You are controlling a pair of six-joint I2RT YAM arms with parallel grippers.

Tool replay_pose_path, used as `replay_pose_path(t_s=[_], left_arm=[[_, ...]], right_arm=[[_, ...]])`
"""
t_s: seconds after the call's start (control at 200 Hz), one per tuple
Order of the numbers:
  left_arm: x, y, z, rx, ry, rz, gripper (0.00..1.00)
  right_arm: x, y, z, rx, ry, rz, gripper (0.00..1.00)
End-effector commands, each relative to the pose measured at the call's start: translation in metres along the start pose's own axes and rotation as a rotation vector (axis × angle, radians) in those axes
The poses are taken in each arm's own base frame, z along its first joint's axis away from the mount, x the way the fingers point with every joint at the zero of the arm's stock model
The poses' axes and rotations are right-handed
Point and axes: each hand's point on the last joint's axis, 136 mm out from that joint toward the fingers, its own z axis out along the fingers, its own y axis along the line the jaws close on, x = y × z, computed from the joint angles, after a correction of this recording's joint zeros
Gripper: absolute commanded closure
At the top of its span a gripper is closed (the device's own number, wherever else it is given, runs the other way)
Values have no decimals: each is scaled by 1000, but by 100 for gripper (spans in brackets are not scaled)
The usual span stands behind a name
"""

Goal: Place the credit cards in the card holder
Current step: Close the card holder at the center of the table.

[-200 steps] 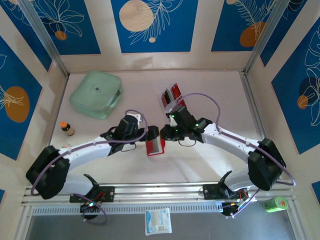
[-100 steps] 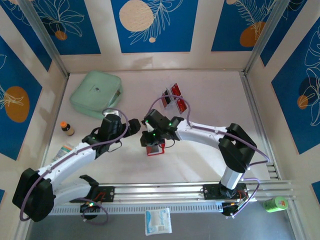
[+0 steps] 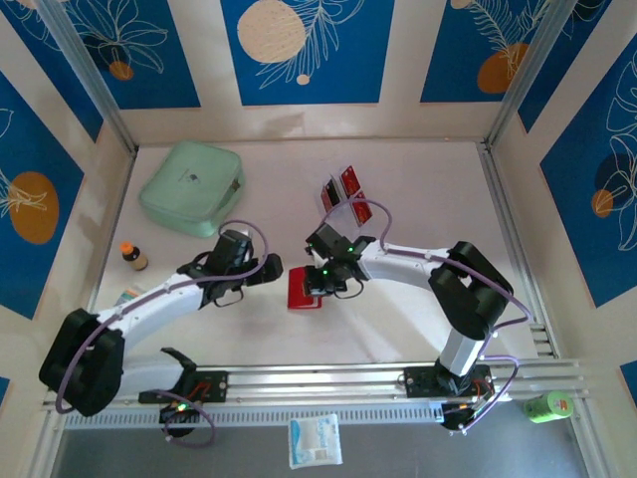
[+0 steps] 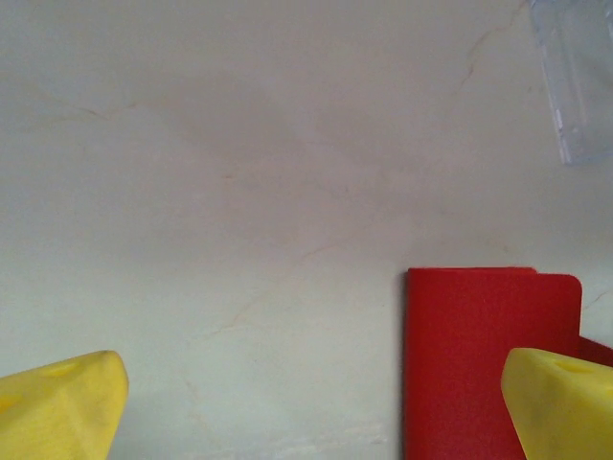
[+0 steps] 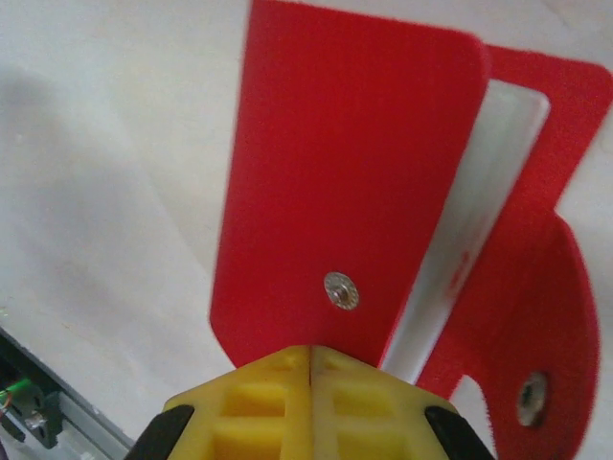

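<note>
Card holder (image 3: 301, 295), clear rack (image 3: 341, 191) near, mint case (image 3: 191, 187)

Top view: right claw (image 3: 325, 282) sits over the card holder (image 3: 299, 295), hiding its right side. Credit cards (image 3: 345, 185) too small to count.
Left wrist view: holder runs off the bottom edge, lower right corner behind a finger (image 4: 560, 407) of the left claw (image 4: 313, 374). Clear rack (image 4: 575, 81) cut at the picture's corner.
Right wrist view: closed fingertips (image 5: 273, 388) meet the flap's edge. Pinched or not, cannot tell.
</note>
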Motion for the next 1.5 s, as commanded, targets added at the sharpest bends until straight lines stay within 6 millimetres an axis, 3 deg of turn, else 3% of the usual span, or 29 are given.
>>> replay_pose_path(t_s=[0.0,0.475,1.275,1.495], left_arm=[[1,-17,0,42,41,75,0],[33,-38,26,11,143,250,0],[48,-20,49,-82,180,314,0],[52,-14,47,-128,195,357,0]], right_arm=[[1,-2,-3,-21,-11,11,95],[9,-8,-1,-37,-5,36,96],[9,-6,-4,-47,-7,34,97],[-5,-5,-35,-72,-73,46,96]])
